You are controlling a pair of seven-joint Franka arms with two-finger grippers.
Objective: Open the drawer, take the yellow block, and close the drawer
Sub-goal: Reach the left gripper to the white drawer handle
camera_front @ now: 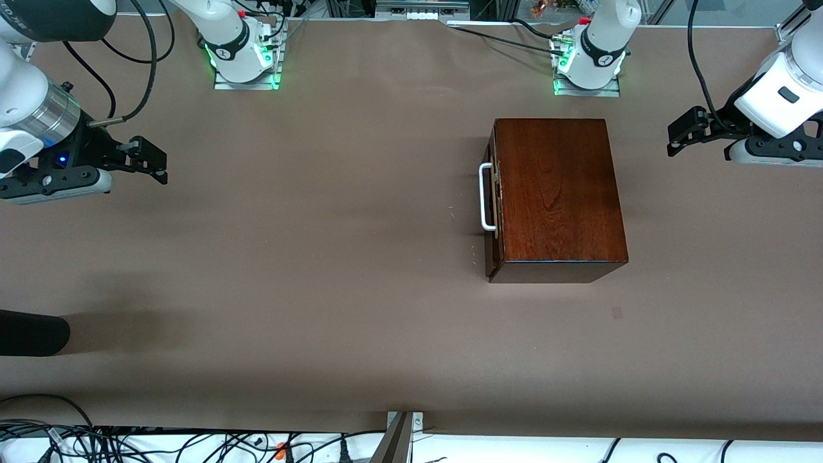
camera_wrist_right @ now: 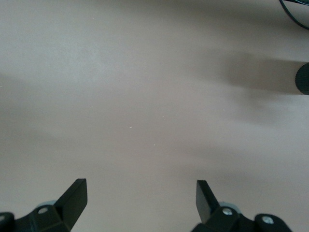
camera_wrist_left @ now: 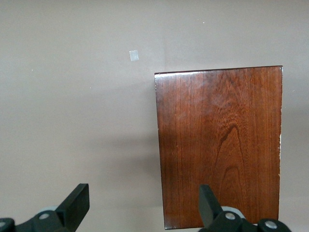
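The drawer (camera_front: 492, 196) is shut: its dark front sits flush with the wooden box (camera_front: 558, 193), right of centre in the front view, and the white handle (camera_front: 485, 197) faces the middle of the frame. No pale inside shows anywhere. The yellow block is not visible in any view; going by the task it is probably inside the closed drawer, but the pictures cannot confirm that.

So, by my reading, nothing of the task is done yet. All three steps remain: pulling the drawer out by the handle, lifting the block out, and pushing the drawer back in.

The left tool (camera_front: 674, 136) hangs at the right edge of the front view, beside the box and clear of it. In the left wrist view its fingers (camera_wrist_left: 77, 203) stand wide apart with nothing between them, and the box top fills the right half of that picture.

The right tool (camera_front: 159, 168) is at the left edge of the front view, well apart from the box, over bare bench (camera_front: 321, 257). Its fingers (camera_wrist_right: 75, 195) are spread wide and empty too. Neither tool touches anything.

A dark rounded object (camera_front: 32, 332) pokes in at the lower left edge of the front view; what it is I cannot tell.
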